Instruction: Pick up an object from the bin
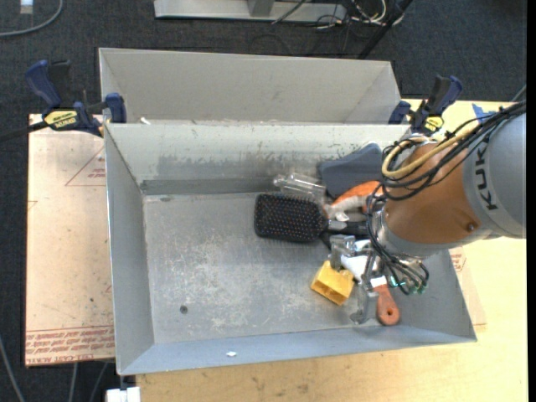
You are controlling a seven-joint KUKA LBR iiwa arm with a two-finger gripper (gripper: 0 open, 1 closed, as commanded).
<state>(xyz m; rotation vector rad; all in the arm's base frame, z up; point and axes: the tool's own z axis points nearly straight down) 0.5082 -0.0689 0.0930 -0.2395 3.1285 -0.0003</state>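
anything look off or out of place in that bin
Nothing looks spilled or broken. The things just lie bunched on the right side of the bin: a black brush, a clear piece next to it, and a yellow block and an orange piece by the gripper.

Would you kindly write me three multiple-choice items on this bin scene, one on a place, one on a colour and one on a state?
1. Where in the bin does the black hairbrush lie?
A. about mid-floor, towards the back
B. in the front left corner
C. outside, on the rim

2. What colour is the small block beside the gripper?
A. green
B. yellow
C. white

3. How does the hairbrush lie?
A. standing on end
B. lifted by the gripper
C. flat on the floor

Answers: 1 A, it lies mid-floor near the foot of the back wall; 2 B, the block is plainly yellow; 3 C, it rests flat, apart from the gripper.
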